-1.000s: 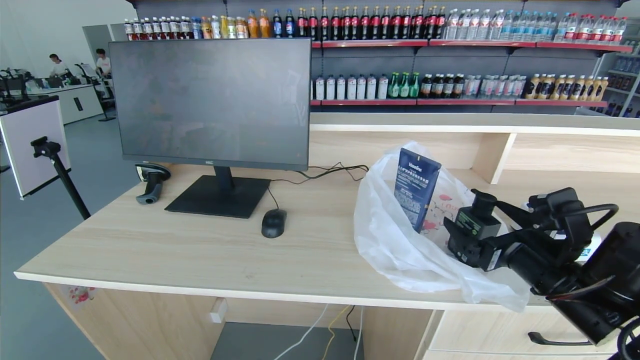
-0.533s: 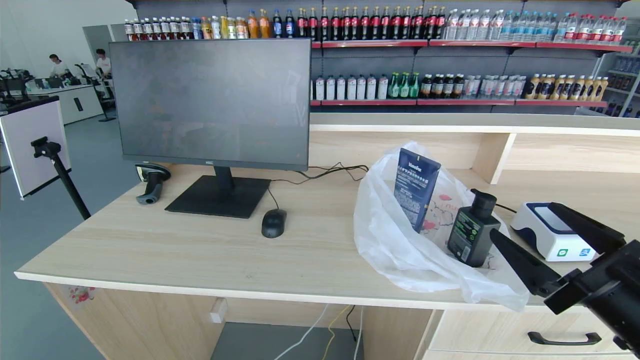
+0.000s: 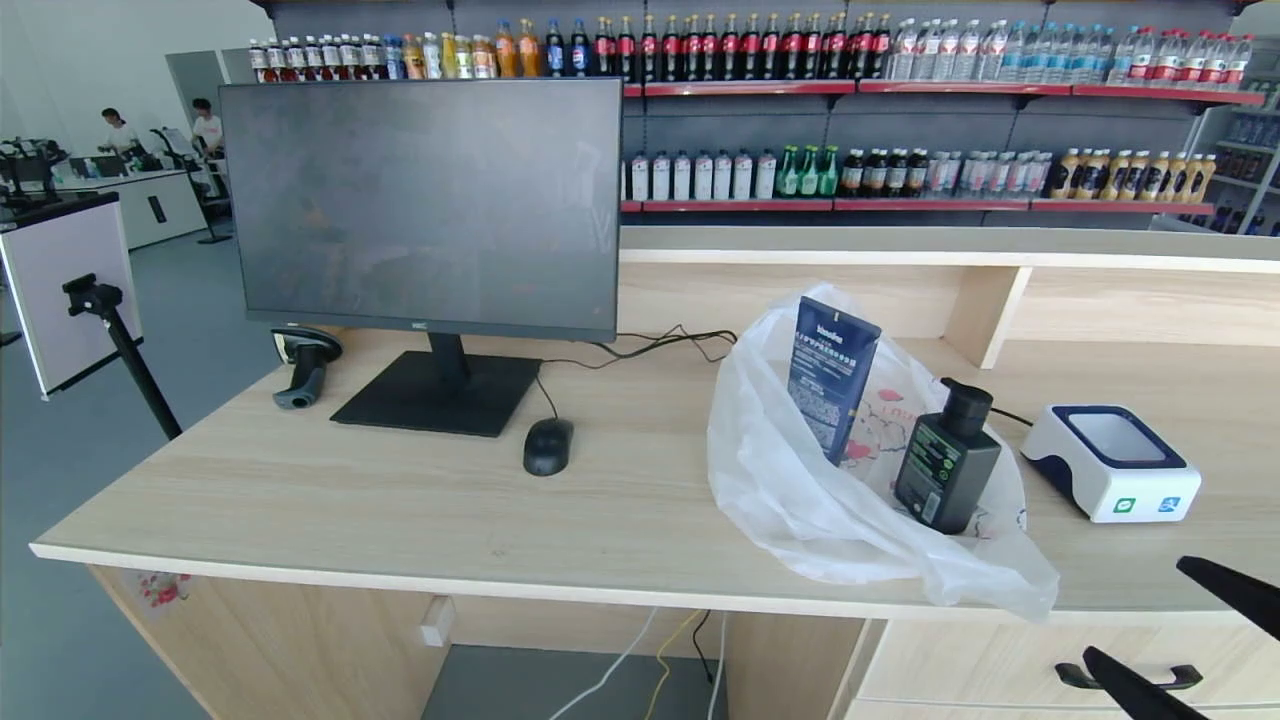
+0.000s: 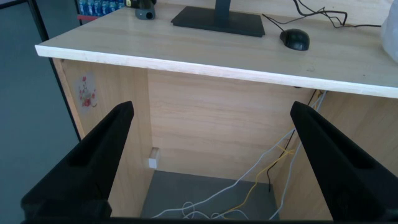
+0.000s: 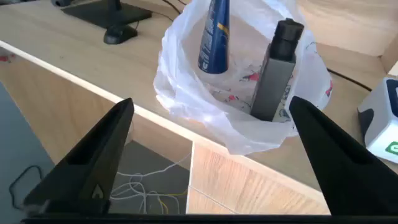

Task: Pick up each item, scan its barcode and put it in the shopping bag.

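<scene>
The right gripper is released, jaws wide apart and holding nothing, and it sits off the front edge of the counter, facing the shopping bag. The left gripper is likewise spread and empty, positioned low in front of the counter with the underside cables in its line of sight. The bag lies open on the counter, its film reaching the front edge. Inside it, the blue pouch stands upright toward the back, and the dark bottle stands upright near the mouth, on the side toward the countertop scanner.

Hazards, as a judgement: a finger of the right gripper entering low could snag the loose film and drag the bag, tipping the bottle out of the mouth. The pouch has a narrow base and could topple if the bag shifts. Raising the left gripper straight up risks contact with the counter lip.

Count: one bag, one pouch, one bottle, one countertop scanner, one handheld scanner on its stand, one monitor, one mouse.
</scene>
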